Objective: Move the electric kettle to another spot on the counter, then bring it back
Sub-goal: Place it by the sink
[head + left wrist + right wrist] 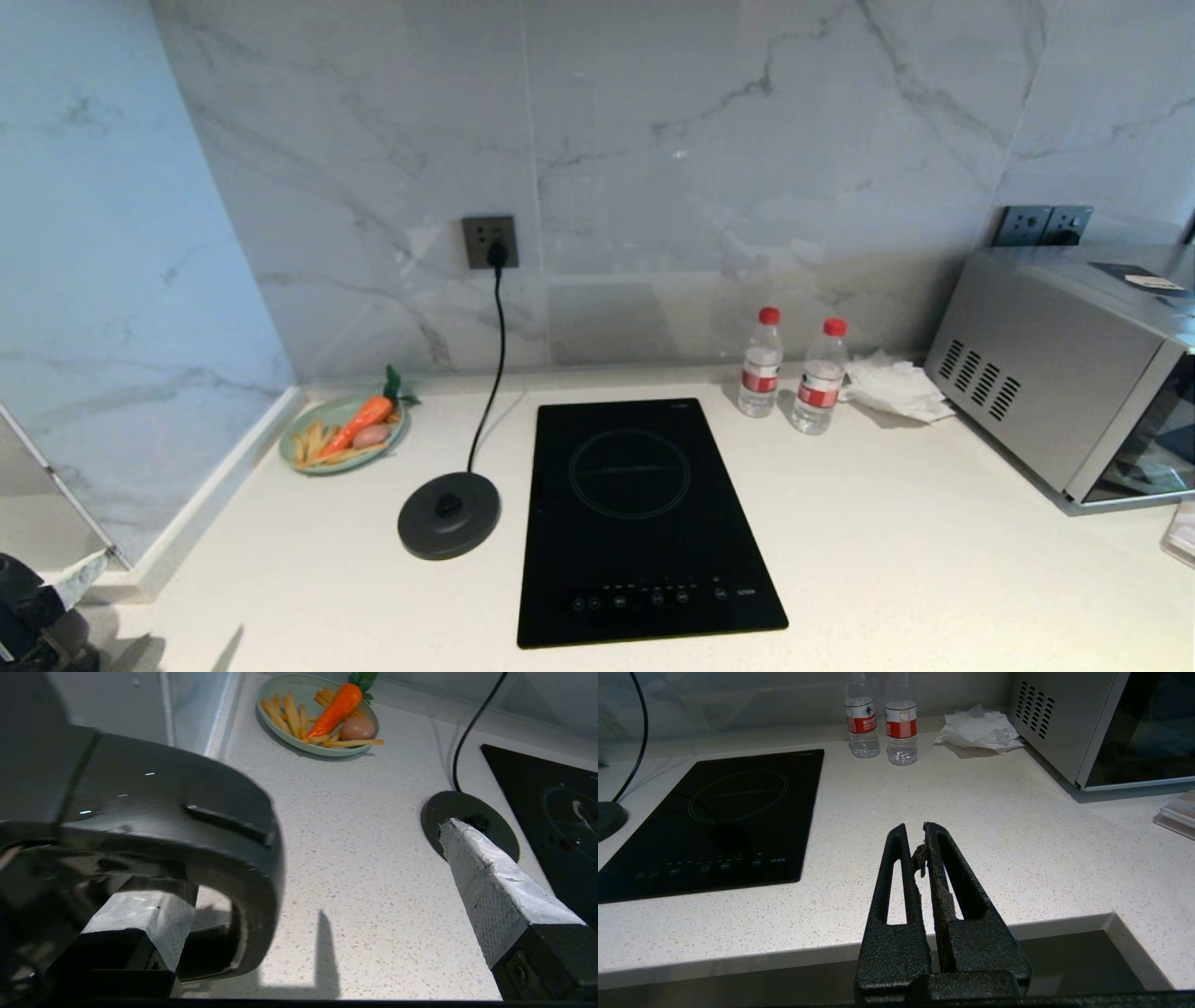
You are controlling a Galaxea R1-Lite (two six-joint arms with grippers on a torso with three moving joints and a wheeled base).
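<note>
The electric kettle (pixel 154 802) shows best in the left wrist view, close up: its glossy black body and loop handle. My left gripper (pixel 299 858) is open wide beside it. One padded finger (pixel 140 919) lies at the handle loop, partly hidden behind it. The other finger (pixel 486 891) stands far off, over the speckled counter (pixel 355 868), and grips nothing. My right gripper (pixel 915 833) is shut and empty, parked above the counter's front edge (pixel 738 956). In the head view a dark shape (pixel 28 607) sits in the lower left corner; I cannot tell what it is.
The kettle's round grey base disc (pixel 449 514) lies bare, its cord running to a wall socket (pixel 490 242). A black hob (pixel 644 518) is right of it. A plate of toy food (pixel 344 433) is at back left; two water bottles (pixel 761 362), tissue (pixel 896 385) and a microwave (pixel 1074 373) at right.
</note>
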